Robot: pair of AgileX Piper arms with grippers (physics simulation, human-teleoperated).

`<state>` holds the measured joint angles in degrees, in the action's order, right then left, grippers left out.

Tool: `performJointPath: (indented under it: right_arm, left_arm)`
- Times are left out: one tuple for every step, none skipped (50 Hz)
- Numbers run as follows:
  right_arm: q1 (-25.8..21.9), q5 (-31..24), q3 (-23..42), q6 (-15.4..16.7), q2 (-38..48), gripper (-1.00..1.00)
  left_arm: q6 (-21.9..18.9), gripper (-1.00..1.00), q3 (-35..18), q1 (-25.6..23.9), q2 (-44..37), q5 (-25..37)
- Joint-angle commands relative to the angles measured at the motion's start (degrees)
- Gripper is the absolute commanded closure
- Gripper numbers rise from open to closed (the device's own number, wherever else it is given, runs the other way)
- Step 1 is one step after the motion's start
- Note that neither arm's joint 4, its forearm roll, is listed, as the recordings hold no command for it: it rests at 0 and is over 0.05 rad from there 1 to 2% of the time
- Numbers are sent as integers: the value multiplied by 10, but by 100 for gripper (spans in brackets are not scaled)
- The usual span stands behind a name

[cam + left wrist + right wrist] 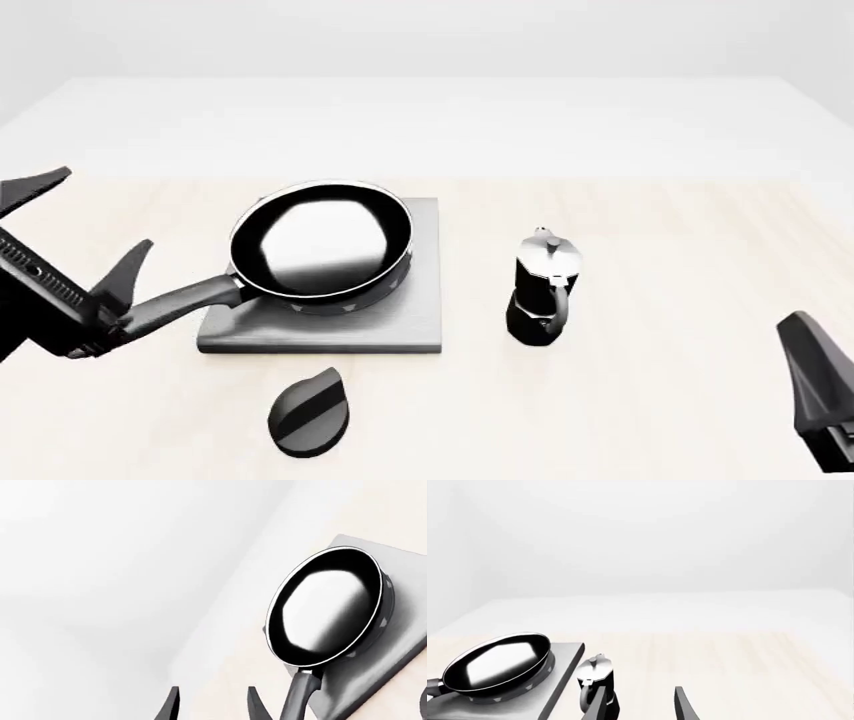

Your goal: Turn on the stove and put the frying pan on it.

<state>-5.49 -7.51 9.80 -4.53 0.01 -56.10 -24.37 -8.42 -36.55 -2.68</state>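
The frying pan (320,245) sits flat on the grey stove (400,325), covering its burner, and its long dark handle (187,298) sticks out over the slab's near-left corner. The black oval knob (310,410) lies on the table in front of the stove. My left gripper (80,235) hovers open just left of the handle's end, with nothing between its fingers. In the left wrist view the frying pan (327,612) rests on the stove (393,650), and the handle (301,695) passes beside the open left gripper (213,706). My right gripper (817,385) is open at the near right, apart from everything.
A small black-and-silver moka pot (545,290) stands upright to the right of the stove. In the right wrist view the moka pot (594,672) sits just beyond the right gripper (639,706), with the frying pan (497,667) and stove (564,667) further off.
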Motion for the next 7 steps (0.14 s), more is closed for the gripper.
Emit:
performJointPath:
  right_arm:
    - [1, -4, 10, 3, 0, -100]
    - [2, -6, 13, 3, 0, -100]
    - [2, -8, 16, 3, 0, -100]
    - [2, -9, 18, 4, 0, -100]
    - [2, -9, 20, 4, 0, -100]
    - [2, -9, 20, 4, 0, -100]
    - [2, -10, 21, 4, 0, -100]
  left_arm:
    - [93, -100, -50, 8, 57, 85]
    - [100, -100, -54, 8, 62, 89]
    - [116, -100, -62, 5, 66, 104]
    - [126, -100, -67, 4, 70, 112]
    - [134, -100, -72, 5, 75, 116]
    - [134, -100, -72, 5, 75, 117]
    - [141, -100, -76, 7, 79, 119]
